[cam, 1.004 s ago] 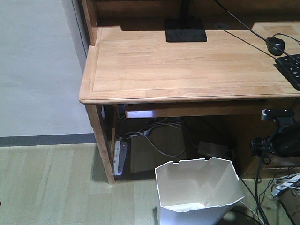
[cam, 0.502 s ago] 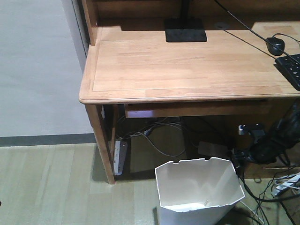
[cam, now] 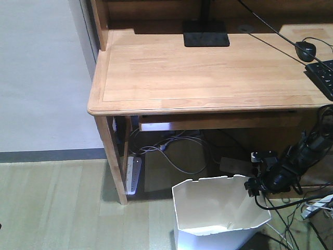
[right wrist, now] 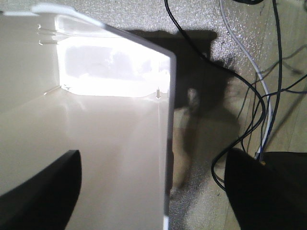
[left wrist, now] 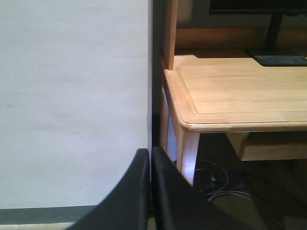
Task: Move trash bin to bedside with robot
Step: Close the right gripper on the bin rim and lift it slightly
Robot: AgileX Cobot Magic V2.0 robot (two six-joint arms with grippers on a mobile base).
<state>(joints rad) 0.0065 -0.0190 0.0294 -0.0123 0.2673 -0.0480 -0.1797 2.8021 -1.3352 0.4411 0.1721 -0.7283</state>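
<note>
2 right fingers point(right wrist: 43, 189), spread wide, straddle the trash bin point(right wrist: 105, 143) wall — left fingers point(left wrist: 132, 196) pressed together.

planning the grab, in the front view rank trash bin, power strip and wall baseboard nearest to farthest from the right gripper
1. trash bin: directly under the right gripper, at the bin's right rim.
2. power strip: under the desk, beside the desk leg.
3. wall baseboard: far left of view.

The light wooden desk point(cam: 208, 78) carries a black monitor base point(cam: 206, 39) at far centre, with a black mouse point(cam: 305, 50) and a keyboard point(cam: 323, 77) at its right edge. On the pale plank floor point(cam: 57, 208), the white trash bin point(cam: 221, 213) stands near right, and a power strip point(cam: 132, 174) lies by the desk's left leg.
</note>
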